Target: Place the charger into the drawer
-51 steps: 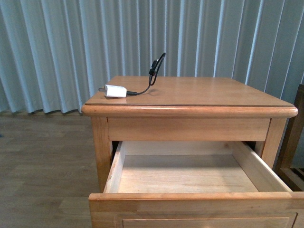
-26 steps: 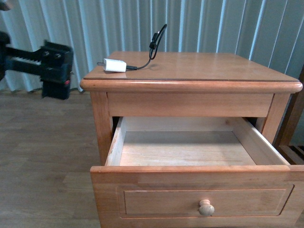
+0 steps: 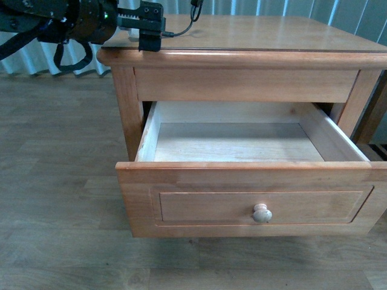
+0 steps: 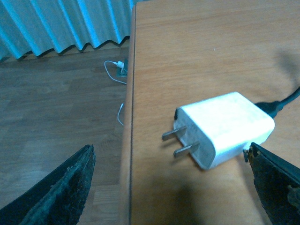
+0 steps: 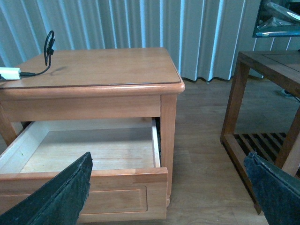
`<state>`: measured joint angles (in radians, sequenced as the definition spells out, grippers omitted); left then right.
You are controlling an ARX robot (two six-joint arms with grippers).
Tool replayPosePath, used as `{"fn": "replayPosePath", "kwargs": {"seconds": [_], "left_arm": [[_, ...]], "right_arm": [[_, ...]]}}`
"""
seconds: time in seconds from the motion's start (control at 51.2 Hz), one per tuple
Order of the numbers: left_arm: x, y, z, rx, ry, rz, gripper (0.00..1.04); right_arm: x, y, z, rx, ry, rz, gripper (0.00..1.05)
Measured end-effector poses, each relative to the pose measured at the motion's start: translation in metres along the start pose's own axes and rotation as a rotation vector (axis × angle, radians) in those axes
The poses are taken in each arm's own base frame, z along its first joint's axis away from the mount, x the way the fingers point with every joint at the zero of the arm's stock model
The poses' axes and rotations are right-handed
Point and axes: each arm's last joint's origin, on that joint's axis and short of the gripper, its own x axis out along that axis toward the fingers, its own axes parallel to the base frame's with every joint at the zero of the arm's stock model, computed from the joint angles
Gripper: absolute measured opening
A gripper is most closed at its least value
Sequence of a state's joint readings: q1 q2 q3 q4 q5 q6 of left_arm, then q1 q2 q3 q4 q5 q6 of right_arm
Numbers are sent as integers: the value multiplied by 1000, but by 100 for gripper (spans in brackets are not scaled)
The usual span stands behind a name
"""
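Note:
The white charger (image 4: 225,129) lies on the nightstand top near its left edge, metal prongs (image 4: 180,143) pointing at that edge and a black cable (image 4: 281,103) trailing behind. My left gripper (image 4: 171,197) is open just above the top, one finger past the table edge and the other beside the plug block, without touching it. In the front view the left gripper (image 3: 151,27) hides part of the block; some of its white and the cable (image 3: 184,27) show. The drawer (image 3: 242,175) stands pulled out, its pale interior bare, knob (image 3: 262,212) on its front. My right gripper (image 5: 168,187) hangs open, off to the right of the drawer (image 5: 84,176).
The nightstand top (image 3: 272,42) overhangs the back of the open drawer. A dark wooden side table (image 5: 262,61) with a slatted lower shelf stands to the right. A white cable (image 4: 117,75) lies on the wooden floor by the curtain.
My left arm has swung right from beside the nightstand to over its top left corner, at the charger. The front view has dropped lower, showing the whole drawer front.

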<state>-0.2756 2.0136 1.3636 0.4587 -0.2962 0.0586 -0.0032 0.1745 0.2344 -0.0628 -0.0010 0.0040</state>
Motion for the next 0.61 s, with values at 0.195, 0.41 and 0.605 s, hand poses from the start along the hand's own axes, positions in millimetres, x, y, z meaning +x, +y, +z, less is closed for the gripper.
{"fn": "replayPosePath", "kwargs": {"seconds": [0.195, 0.41, 0.605], "left_arm": [[23, -19, 3, -34, -12, -24, 99], [36, -35, 5, -59, -13, -23, 99], [44, -38, 5, -83, -16, -8, 95]], "right_arm": [[0, 0, 0, 0, 0, 0, 97], [0, 0, 0, 0, 0, 0, 97], [0, 0, 0, 0, 0, 0, 97]]}}
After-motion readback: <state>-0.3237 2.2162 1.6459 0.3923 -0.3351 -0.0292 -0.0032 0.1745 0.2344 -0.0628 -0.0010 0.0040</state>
